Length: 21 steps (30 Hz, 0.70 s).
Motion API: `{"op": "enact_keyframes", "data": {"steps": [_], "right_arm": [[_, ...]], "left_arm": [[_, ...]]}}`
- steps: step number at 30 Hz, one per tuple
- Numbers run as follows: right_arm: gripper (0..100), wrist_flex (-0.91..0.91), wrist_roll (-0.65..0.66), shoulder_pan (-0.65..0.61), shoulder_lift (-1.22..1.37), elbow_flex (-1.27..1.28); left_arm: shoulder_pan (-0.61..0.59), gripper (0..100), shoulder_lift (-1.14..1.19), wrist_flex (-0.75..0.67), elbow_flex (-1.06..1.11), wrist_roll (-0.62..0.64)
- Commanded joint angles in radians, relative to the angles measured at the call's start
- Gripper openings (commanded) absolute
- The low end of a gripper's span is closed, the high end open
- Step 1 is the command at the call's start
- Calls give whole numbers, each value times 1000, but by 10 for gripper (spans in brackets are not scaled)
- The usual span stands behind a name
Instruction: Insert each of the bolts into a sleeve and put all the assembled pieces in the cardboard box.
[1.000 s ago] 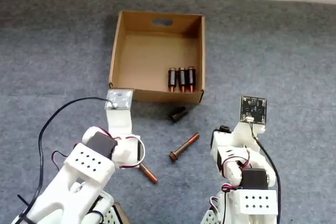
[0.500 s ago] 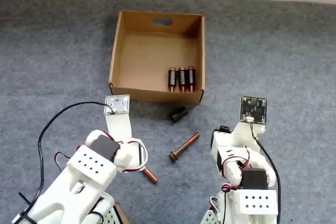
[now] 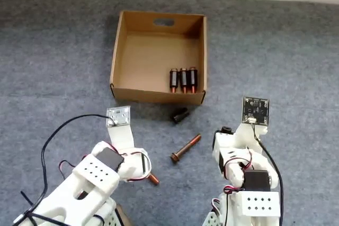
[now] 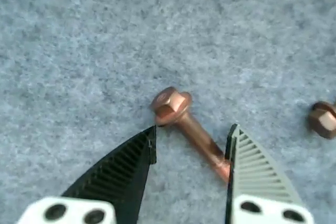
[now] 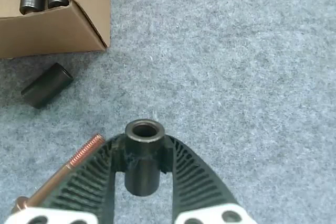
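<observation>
My left gripper (image 4: 191, 142) hangs low over the grey carpet (image 4: 79, 35), jaws spread either side of a copper bolt (image 4: 181, 114) lying flat. My right gripper (image 5: 143, 148) pinches a black sleeve (image 5: 143, 132). Farther out lie a second bolt (image 3: 185, 148) and then a loose sleeve (image 3: 180, 115), just before the cardboard box (image 3: 159, 96). Three assembled pieces (image 3: 183, 79) lie side by side in its near right corner.

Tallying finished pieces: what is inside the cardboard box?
Three bolt-and-sleeve pieces lie side by side in the near right corner of the cardboard box. Its near wall hides the floor strip right behind it.
</observation>
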Motion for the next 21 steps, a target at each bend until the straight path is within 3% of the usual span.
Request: {"op": "enact_keyframes", "data": {"steps": [1, 7, 13, 19, 21], "right_arm": [[5, -4, -3, 10, -12, -5], [5, -4, -3, 10, -12, -5], [5, -4, -3, 10, -12, -5], [5, -4, -3, 10, -12, -5], [5, -4, -3, 10, -12, -5]], "left_arm": [[-18, 223, 1, -32, 4, 8], [-18, 213, 1, -66, 15, 8], [-19, 4, 1, -72, 10, 8], [-19, 11, -7, -74, -47, -3], [-19, 8, -7, -72, -97, -69]]}}
